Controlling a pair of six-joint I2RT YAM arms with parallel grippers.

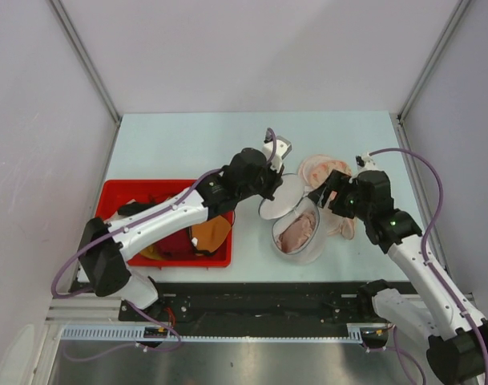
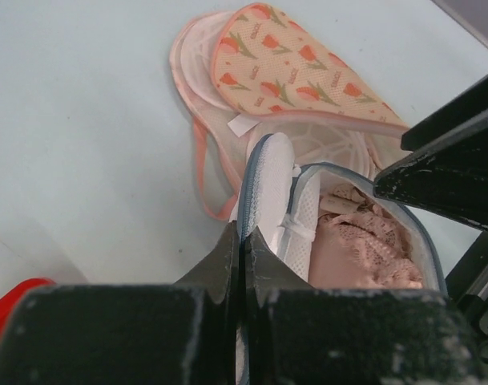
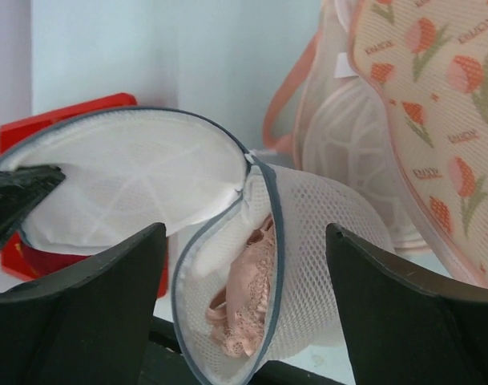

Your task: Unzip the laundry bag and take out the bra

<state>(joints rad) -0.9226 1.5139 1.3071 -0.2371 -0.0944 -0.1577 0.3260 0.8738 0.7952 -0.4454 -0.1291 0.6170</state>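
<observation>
Pale blue tabletop [image 1: 171, 144]. Red bin [image 1: 147, 186] at left side. White mesh laundry bag [image 1: 317, 239] near centre, lid raised. Pink tulip-patterned mesh bag [image 1: 317, 167] just behind it, toward the right.

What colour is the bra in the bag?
The bra is pale pink; clearest in the right wrist view.

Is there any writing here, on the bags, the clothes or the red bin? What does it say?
Tulip-patterned fabric: a short word in capitals repeats between the flowers, too blurred to read.
White tag beside it: nothing legible.
Laundry bag, red bin: no text seen.
</observation>
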